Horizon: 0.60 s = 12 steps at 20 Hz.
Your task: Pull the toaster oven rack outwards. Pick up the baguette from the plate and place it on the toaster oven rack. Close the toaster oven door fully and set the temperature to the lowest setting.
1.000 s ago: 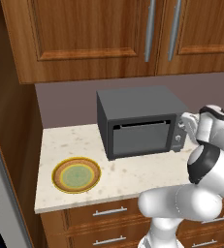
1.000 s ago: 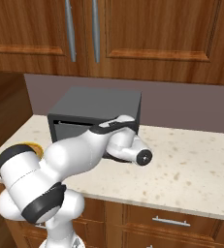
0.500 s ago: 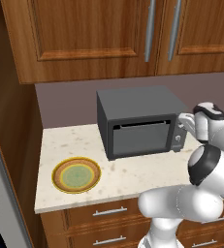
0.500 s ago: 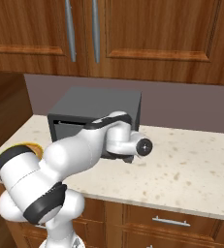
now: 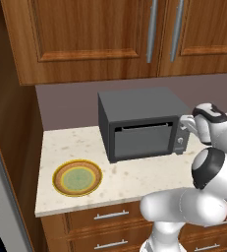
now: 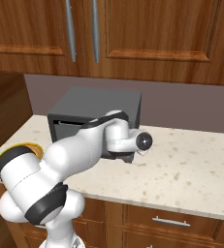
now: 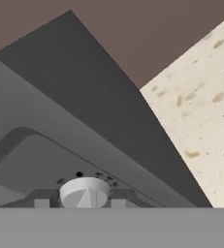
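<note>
Gripper closed narrowly about a pale knob on the toaster oven control panel; door looks shut; risk: fingers slip, or turn stops short of lowest (dial marks unreadable); plate bare on speckled counter; wooden cabinets above.

Glossy white robot arm of rounded, bulbous links; dark grey to black bands at the joints; round black end cap with pale centre on the wrist; no visible cables or markings.
</note>
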Available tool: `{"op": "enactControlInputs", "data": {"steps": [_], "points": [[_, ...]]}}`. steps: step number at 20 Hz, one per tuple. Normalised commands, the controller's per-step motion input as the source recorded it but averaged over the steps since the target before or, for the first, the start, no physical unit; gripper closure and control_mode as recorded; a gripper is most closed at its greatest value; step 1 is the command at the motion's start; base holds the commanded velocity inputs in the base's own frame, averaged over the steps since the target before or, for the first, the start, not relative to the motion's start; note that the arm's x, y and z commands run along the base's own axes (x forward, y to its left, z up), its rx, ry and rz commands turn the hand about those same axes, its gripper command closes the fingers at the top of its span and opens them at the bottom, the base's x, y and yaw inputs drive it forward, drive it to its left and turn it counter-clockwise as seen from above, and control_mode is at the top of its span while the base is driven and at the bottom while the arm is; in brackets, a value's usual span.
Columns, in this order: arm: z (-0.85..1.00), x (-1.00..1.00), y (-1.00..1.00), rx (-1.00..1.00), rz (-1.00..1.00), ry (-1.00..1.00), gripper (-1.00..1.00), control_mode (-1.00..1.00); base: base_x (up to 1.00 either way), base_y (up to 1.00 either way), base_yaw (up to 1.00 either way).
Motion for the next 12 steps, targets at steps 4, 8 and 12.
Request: {"op": "enactControlInputs", "data": {"steps": [4, 8, 12], "points": [[-0.35, 0.00, 0.00, -0.27, 0.11, 0.00, 1.00, -1.00, 0.00, 0.00, 0.00], [-0.40, 0.00, 0.00, -0.28, 0.11, 0.00, 1.00, -1.00, 0.00, 0.00, 0.00], [-0.57, 0.00, 0.00, -0.25, 0.08, -0.04, 1.00, -1.00, 0.00, 0.00, 0.00]]}}
